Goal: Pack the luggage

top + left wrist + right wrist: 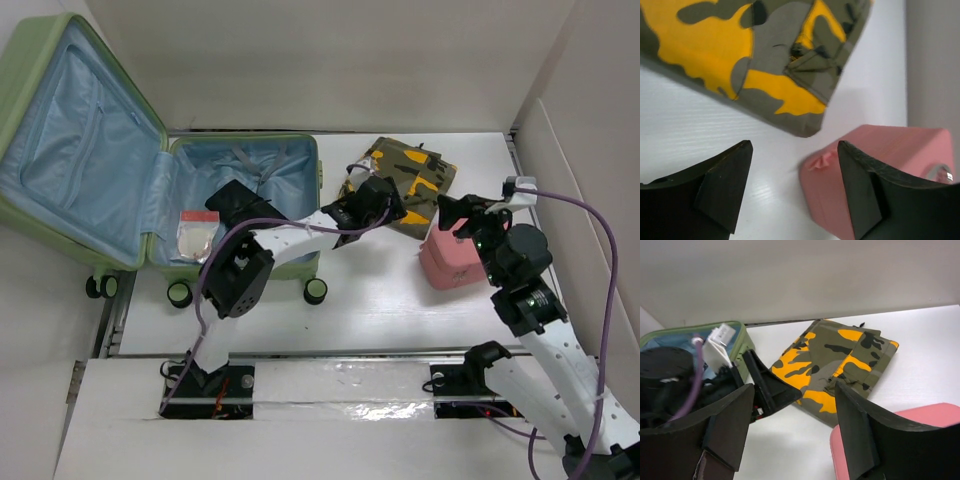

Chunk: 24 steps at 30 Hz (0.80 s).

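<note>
The luggage [80,130] lies open at the left, its lid propped up and its blue lining showing; its green rim shows in the right wrist view [742,340]. A clear packet [197,232] lies inside its base. A folded camouflage garment [405,180] lies on the table to its right, also in the left wrist view [755,55] and right wrist view [840,360]. My left gripper [396,208] is open and empty at the garment's near edge [795,190]. My right gripper [452,215] is open and empty [792,430] above a pink box [452,258].
The pink box [880,170] stands just right of the left gripper and below the garment; it also shows in the right wrist view [935,412]. The left gripper [770,385] shows close in front of the right one. White walls enclose the table at the back and right.
</note>
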Motion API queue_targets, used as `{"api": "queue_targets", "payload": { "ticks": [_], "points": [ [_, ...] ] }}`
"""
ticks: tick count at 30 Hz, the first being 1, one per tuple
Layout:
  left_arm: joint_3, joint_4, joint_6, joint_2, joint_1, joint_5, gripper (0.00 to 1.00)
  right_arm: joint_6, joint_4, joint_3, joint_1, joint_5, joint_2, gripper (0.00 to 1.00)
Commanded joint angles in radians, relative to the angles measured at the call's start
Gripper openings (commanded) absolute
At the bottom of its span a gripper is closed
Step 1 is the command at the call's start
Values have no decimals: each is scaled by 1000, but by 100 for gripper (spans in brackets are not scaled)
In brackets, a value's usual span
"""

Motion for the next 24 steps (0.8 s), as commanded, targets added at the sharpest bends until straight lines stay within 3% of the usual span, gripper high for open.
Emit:
{"api": "queue_targets", "payload": {
  "ticks": [1, 6, 15, 24],
  "points": [
    [47, -6, -124, 18, 4, -80, 71, -12, -5, -1, -13, -47, -8, 72],
    [130, -101, -181, 116, 13, -163, 83, -19, -8, 2, -13, -71, -1, 77],
    [121, -164, -258, 199, 44, -134, 86, -20, -5, -4, -13, -96, -8, 77],
    [285, -271, -264, 309, 62, -149, 84, -19, 4, -7, -13, -122, -10, 77]
  ]
}}
